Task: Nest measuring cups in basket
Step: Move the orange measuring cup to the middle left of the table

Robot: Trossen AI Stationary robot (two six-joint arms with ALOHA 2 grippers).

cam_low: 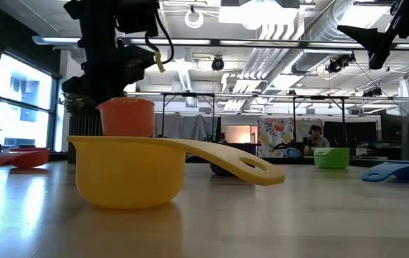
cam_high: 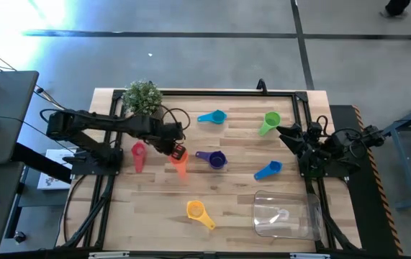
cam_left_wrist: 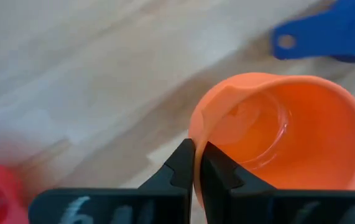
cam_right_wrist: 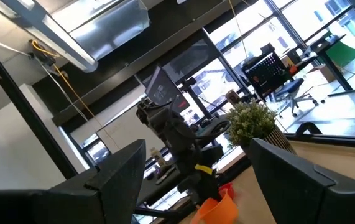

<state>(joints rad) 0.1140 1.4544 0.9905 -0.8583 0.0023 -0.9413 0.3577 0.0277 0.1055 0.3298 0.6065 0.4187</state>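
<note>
From the table's centre in the high view, the pink cup [cam_high: 138, 153] lies at 9 o'clock, and beside it the left gripper [cam_high: 177, 152] is pinched tight on the orange cup [cam_high: 181, 165], lifted off the wood. The yellow cup [cam_high: 199, 213] sits at 6 o'clock, the clear basket [cam_high: 286, 215] at 4 o'clock. The right gripper [cam_high: 288, 134], jaws spread wide and empty, waits at 3 o'clock.

No legible text, label or number anywhere.

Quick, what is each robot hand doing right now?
Left end effector: closed on the orange measuring cup.
Right end effector: open, holding nothing, waiting at the table's right side.
</note>
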